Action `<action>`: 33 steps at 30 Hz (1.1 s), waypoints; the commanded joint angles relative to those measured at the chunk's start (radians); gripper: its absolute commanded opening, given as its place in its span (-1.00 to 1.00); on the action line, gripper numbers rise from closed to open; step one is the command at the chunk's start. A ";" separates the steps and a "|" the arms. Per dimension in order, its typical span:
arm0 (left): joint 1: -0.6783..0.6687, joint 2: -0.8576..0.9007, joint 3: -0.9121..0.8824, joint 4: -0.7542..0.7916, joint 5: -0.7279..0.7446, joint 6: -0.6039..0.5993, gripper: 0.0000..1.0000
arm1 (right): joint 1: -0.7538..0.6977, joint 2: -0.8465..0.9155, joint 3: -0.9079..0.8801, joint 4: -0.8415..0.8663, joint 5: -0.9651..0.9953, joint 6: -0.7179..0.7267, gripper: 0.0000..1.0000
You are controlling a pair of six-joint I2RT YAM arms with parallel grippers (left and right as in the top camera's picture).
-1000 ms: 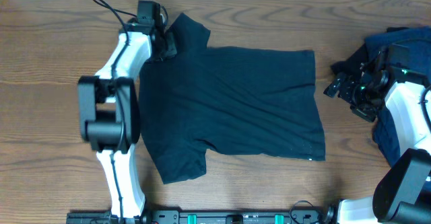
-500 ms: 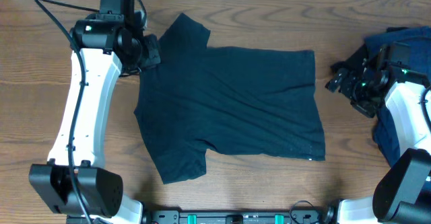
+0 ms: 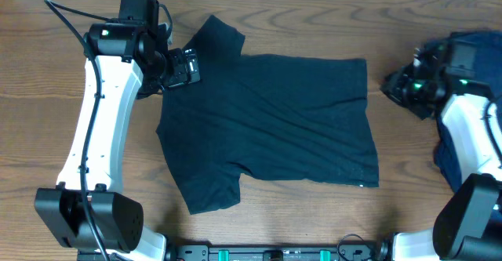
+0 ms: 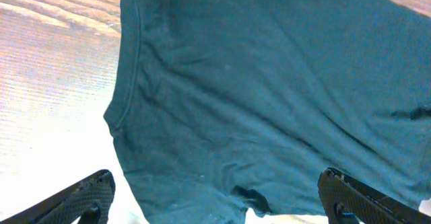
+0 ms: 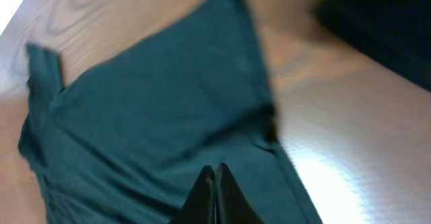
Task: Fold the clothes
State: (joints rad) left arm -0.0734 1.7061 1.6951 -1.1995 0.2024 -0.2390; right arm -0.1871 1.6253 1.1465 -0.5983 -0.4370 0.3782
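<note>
L tool (image 3: 182,67), jaws wide apart, has lifted high above T-shirt (image 3: 274,120); fold grab likely next. R tool (image 3: 401,82) pinched together, empty, near hem.

A brown wood-grain table (image 3: 314,218) spans the view.

Bright glare, blurred right-wrist view

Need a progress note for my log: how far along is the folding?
Done: the T-shirt lies spread flat on the table. In hand: the left hand hovers open by its upper sleeve; the right hand is shut and empty beyond the hem. Left: no fold is made yet, and the navy pile at the right waits.
</note>
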 commanded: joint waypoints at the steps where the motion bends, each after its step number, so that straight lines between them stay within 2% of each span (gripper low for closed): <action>1: 0.004 0.007 -0.006 -0.004 -0.008 -0.002 0.96 | 0.102 0.008 0.012 0.035 0.020 -0.064 -0.98; 7: 0.004 0.007 -0.006 -0.004 -0.008 -0.002 0.96 | 0.221 0.014 0.061 0.035 0.208 -0.111 -0.98; 11: 0.004 0.007 -0.006 -0.004 -0.008 -0.002 0.96 | 0.267 0.057 0.158 -0.033 0.314 -0.123 -0.98; 21: 0.004 0.007 -0.006 -0.004 -0.008 -0.002 0.96 | 0.270 0.389 0.513 -0.297 0.425 -0.178 -0.98; 33: 0.004 0.007 -0.006 -0.004 -0.008 -0.002 0.96 | 0.269 0.577 0.541 -0.255 0.467 -0.177 -0.98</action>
State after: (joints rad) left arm -0.0734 1.7061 1.6939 -1.1999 0.2028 -0.2390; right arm 0.0822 2.1612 1.6615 -0.8604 0.0071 0.2169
